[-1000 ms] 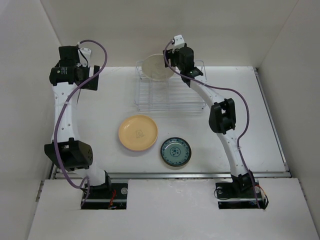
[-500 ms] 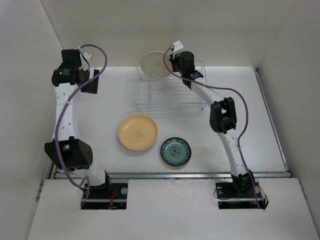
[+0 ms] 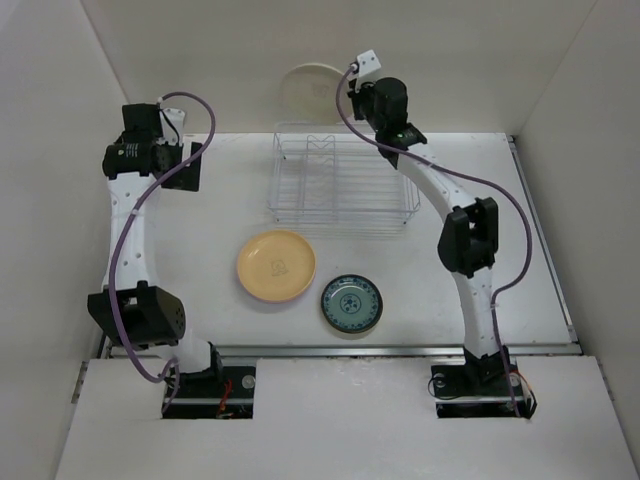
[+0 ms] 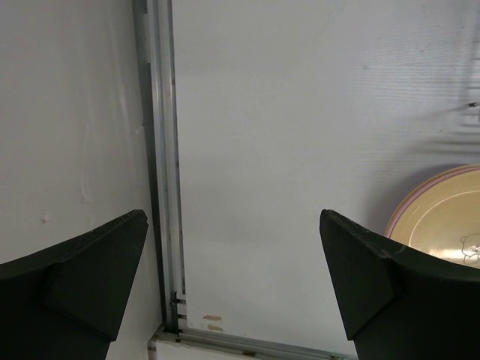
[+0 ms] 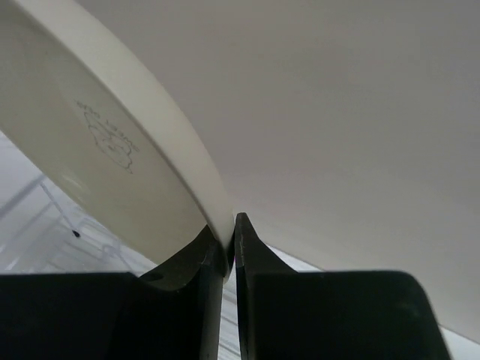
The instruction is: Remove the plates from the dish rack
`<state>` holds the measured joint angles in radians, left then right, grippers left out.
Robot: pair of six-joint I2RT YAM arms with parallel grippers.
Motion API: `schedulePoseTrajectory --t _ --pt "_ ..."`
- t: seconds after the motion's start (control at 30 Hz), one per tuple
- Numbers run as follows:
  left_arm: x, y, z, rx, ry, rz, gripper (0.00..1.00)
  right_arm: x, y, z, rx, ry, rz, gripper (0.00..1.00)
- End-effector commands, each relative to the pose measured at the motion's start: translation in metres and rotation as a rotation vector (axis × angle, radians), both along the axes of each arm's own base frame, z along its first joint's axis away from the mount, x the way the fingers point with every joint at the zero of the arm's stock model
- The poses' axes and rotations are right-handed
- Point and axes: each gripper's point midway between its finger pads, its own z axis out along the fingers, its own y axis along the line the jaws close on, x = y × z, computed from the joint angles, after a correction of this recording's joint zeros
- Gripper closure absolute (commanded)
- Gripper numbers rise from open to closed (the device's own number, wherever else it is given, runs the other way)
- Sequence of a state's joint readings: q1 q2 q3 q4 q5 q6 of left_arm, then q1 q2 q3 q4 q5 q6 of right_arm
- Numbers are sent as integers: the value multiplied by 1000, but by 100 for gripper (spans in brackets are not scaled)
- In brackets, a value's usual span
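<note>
Top view: right gripper sits at upper centre of frame, just past the top edge of the dish rack. Its jaws pinch the rim of the cream plate. The plate is held on edge, apart from the rack wires, against the back wall.

Right wrist view: both fingers are pressed onto the plate's edge at lower centre. The plate fills the upper left, with a faint printed mark on its face. Rack wires show at lower left.

Amber-yellow plate lies flat on the table, left of centre and below the rack in frame. Dark blue-green plate lies flat near its lower right.

Left gripper is at upper left, well apart from the rack. Left wrist view: jaws are spread wide over bare table. The amber-yellow plate's rim shows at the right edge, and a metal rail runs down the left.
</note>
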<state>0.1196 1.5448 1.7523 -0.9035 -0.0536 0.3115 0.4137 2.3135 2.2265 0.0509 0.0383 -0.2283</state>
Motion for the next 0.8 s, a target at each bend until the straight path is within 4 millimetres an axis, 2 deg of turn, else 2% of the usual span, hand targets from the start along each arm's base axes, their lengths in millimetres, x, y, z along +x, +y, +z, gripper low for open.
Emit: schedulePoseTrajectory --t 0.0,0.03,0.1,0.17,0.2,0.27,0.3,0.37,0.4,0.43,0.5,0.53,0.6,0.63,0.67,0.77 --pt "-5 -6 10 -37 -44 8 0 -33 5 106 103 -194 12 100" --pt "-7 -8 13 -44 -54 1 0 -39 9 104 112 -172 13 100" --pt "-9 -9 4 -53 -31 8 0 -55 12 110 123 -121 33 100" --pt "-9 -7 4 -51 -32 22 0 -80 33 97 92 -1 146 100" --pt "-11 -6 -1 -46 -19 28 0 -93 37 93 73 48 197 100" --pt "-14 -4 -5 -46 -2 48 0 -130 65 73 38 165 364 100" --pt "-17 -3 -6 -45 0 62 0 -154 66 51 10 258 407 100" --pt "-20 -6 -8 -71 -4 76 0 -185 75 35 26 321 467 100" --pt "-21 -10 -9 -99 1 94 0 -208 88 2 11 378 500 100" --pt "-22 -12 -7 -115 -2 98 0 -226 86 18 29 354 505 100" --pt "-26 -13 -5 -123 -7 107 0 -254 100 7 49 419 537 100" --pt "-28 -14 -1 -128 -19 113 0 -265 101 -7 45 487 545 100" --pt "-32 -16 -4 -136 -21 106 0 -273 105 -27 80 618 536 100" --pt "-33 -16 1 -128 -43 98 0 -287 109 -38 71 699 563 100" --pt "-31 -15 -2 -128 -44 98 0 -287 112 -57 68 766 552 100" --pt "-34 -16 -7 -129 -39 98 0 -299 128 -85 82 873 525 100"
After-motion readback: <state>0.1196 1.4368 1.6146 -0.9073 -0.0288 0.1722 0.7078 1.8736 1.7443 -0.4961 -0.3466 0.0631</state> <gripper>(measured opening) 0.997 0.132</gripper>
